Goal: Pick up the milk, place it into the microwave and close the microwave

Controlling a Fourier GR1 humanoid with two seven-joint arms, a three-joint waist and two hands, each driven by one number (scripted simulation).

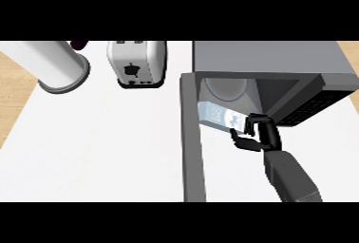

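A pale blue and white milk carton (219, 115) lies tilted at the mouth of the open grey microwave (270, 57), its far end inside the cavity near the round turntable (228, 88). My right hand (257, 137) is curled round the carton's near end, one digit along its top edge and the others under it. The microwave's door (191, 142) stands swung open toward me, running down the left of the hand. My left hand shows in no view.
A silver toaster (136, 64) stands at the back, left of the microwave. A large white cylinder (52, 64) stands at the back left. The white counter (98, 147) stretches left of the door, with wooden floor at both edges.
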